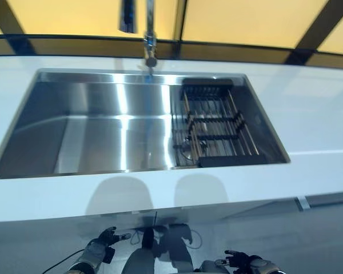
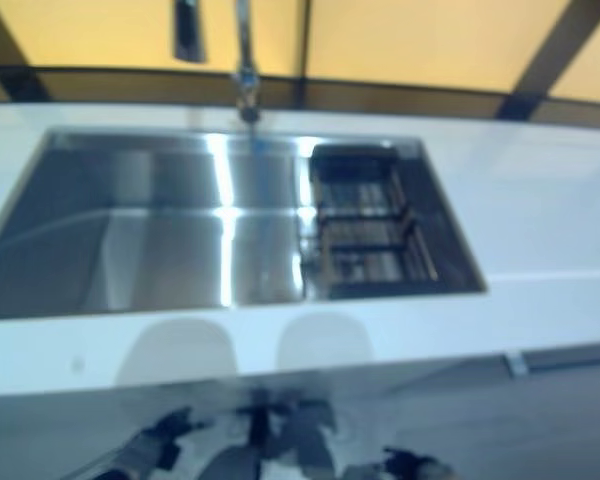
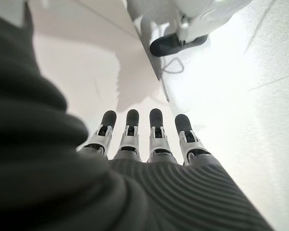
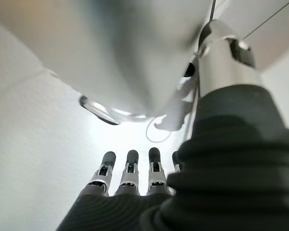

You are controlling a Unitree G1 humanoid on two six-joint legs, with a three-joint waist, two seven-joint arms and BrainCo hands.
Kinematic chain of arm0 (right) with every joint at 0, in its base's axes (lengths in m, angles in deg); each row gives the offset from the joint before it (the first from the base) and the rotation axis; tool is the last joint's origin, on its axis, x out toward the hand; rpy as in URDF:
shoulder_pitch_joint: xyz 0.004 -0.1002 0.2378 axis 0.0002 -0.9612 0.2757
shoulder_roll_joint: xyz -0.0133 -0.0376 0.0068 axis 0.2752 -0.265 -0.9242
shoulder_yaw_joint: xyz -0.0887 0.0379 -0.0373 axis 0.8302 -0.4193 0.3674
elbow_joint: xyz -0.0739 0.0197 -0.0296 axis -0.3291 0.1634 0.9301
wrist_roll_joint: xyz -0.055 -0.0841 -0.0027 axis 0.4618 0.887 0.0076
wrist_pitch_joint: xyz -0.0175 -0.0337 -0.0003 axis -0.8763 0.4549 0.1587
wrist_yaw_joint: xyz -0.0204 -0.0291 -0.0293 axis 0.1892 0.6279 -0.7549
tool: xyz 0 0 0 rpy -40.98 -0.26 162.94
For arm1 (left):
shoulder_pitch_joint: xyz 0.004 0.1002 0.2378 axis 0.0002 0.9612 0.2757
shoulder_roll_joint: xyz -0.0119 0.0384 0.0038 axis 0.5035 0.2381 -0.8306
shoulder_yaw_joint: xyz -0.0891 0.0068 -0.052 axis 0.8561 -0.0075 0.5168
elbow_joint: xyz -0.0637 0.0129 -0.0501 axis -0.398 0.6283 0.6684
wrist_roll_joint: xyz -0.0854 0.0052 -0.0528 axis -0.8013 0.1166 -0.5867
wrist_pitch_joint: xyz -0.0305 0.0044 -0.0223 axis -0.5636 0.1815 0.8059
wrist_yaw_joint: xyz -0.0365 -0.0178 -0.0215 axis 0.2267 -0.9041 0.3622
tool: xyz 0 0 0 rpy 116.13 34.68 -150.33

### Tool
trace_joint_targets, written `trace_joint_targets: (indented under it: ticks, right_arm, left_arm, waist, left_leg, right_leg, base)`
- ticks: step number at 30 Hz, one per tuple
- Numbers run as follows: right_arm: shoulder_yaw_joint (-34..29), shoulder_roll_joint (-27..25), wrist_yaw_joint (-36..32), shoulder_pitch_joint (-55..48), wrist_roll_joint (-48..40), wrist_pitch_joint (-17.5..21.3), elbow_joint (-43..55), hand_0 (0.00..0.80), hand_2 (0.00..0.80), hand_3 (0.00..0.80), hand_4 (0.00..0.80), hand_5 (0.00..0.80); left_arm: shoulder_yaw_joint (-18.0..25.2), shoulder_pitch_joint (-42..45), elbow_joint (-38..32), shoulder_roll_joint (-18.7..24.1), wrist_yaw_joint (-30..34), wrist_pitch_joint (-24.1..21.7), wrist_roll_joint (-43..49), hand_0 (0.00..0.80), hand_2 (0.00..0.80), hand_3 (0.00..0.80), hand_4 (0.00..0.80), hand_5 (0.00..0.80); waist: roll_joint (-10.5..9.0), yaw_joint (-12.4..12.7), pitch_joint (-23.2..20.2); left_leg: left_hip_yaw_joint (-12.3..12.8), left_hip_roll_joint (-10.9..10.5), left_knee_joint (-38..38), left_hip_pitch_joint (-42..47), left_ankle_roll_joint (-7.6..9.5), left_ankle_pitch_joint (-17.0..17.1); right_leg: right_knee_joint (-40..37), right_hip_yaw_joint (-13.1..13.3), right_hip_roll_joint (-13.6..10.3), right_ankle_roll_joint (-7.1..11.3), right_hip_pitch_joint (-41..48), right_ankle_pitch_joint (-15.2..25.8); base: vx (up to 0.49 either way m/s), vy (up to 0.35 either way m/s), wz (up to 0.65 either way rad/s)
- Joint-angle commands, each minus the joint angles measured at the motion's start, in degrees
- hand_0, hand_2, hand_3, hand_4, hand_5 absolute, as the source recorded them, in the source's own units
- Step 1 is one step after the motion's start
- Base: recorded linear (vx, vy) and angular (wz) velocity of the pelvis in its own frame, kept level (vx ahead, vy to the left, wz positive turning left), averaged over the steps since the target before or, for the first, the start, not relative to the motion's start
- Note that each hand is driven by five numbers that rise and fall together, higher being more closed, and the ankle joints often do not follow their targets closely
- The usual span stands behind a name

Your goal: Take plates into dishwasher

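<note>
Both hands hang low, below the front edge of the white worktop (image 1: 320, 114), and neither holds anything. The left hand (image 1: 106, 240) shows at the lower left of the head views, its fingers (image 3: 130, 132) straight and side by side, spread loosely over pale floor in its own wrist view. The right hand (image 1: 246, 261) shows at the lower right, level with the left and well apart from it; its fingers (image 4: 129, 168) are likewise straight and relaxed, with nothing between them.

Above and beyond both hands, set into the worktop, lies a steel sink (image 1: 103, 128). Its large basin sits ahead of the left hand. A dark wire rack (image 1: 214, 128) fills the part of the sink ahead of the right hand, against the sink's right wall. A tap (image 1: 150, 40) rises at the far rim, roughly between the two hands' lines and well beyond them. Behind the worktop runs a yellow wall (image 1: 246, 20) crossed by dark bars.

No plate can be seen in the sink, on the rack, on the worktop or in either hand, and no dishwasher is in view.
</note>
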Motion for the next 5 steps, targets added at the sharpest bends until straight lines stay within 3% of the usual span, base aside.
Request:
trace_joint_targets:
  ticks: [1,3,5]
  right_arm:
    - [-0.1,-2.1,0.4,1.5,-2.1,0.7,2.2,0.0,0.0,0.0,0.0,0.0]
    - [0.5,-2.8,-0.1,2.4,-2.0,0.7,2.0,0.0,0.0,0.0,0.0,0.0]
    - [1.0,-3.7,-0.4,2.9,-1.6,0.3,1.8,0.0,0.0,0.0,0.0,0.0]
  left_arm:
    - [0.4,-2.7,1.4,-1.6,-0.7,-0.9,0.6,0.0,0.0,0.0,0.0,0.0]
    - [1.0,-1.8,1.6,-2.0,-1.1,-1.6,0.9,0.0,0.0,0.0,0.0,0.0]
    - [1.6,-0.9,1.1,-2.0,-1.0,-1.9,1.7,0.0,0.0,0.0,0.0,0.0]
  waist:
    - [0.9,2.5,-1.3]
    - [1.4,3.7,-1.0]
    - [2.19,3.9,-0.1]
  left_leg:
    - [3.2,-3.9,1.7,-4.6,1.77,-2.9]
    - [3.7,-1.7,0.8,-7.1,-1.33,1.0]
    - [5.5,-0.2,-1.1,-7.5,-3.18,4.1]
  right_leg:
    - [-13.3,0.7,4.2,-0.63,11.3,2.6]
    - [-17.9,0.3,6.0,-2.14,12.9,0.1]
    - [-20.9,-0.7,7.0,-2.66,14.1,0.9]
  base:
    - [-0.348,-0.196,0.02]
    - [-0.333,-0.172,-0.19]
    - [-0.266,-0.127,-0.25]
